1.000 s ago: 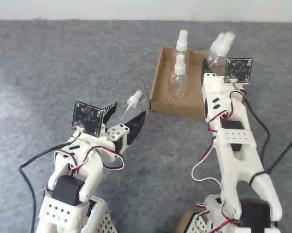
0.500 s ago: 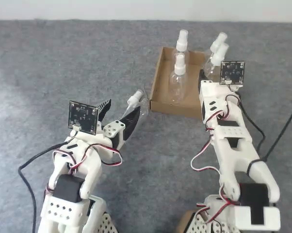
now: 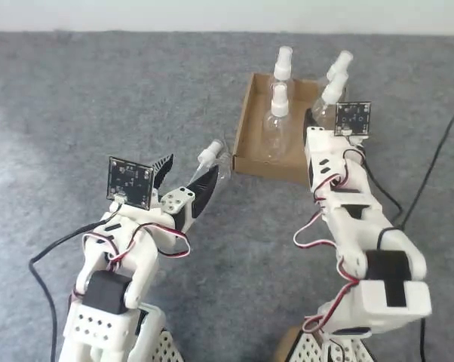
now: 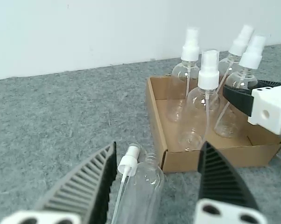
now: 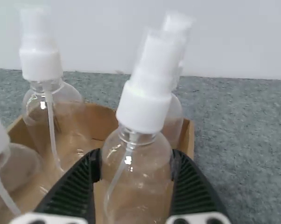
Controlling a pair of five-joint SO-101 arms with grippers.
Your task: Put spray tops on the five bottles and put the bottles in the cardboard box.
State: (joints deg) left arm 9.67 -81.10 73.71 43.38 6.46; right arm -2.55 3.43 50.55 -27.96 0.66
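The cardboard box (image 3: 246, 128) lies at the back centre with two capped clear bottles (image 3: 283, 64) (image 3: 276, 113) upright in it. At the box's right side stands a third bottle (image 3: 338, 63). My right gripper (image 3: 325, 121) is shut on another capped bottle (image 5: 136, 177), upright over the box's right part; its base is hidden. A further bottle (image 3: 212, 160) with its spray top (image 4: 129, 163) off beside it lies on the carpet just left of the box. My left gripper (image 4: 159, 149) is open, one finger on each side of it.
Grey carpet (image 3: 99, 98) covers the table, with open room to the left and in front of the box. Cables (image 3: 419, 200) trail beside the right arm, and a white wall (image 4: 84, 28) runs along the far edge.
My right arm has come down toward the box with its bottle. The left gripper drew back slightly a second ago and has stayed still since.
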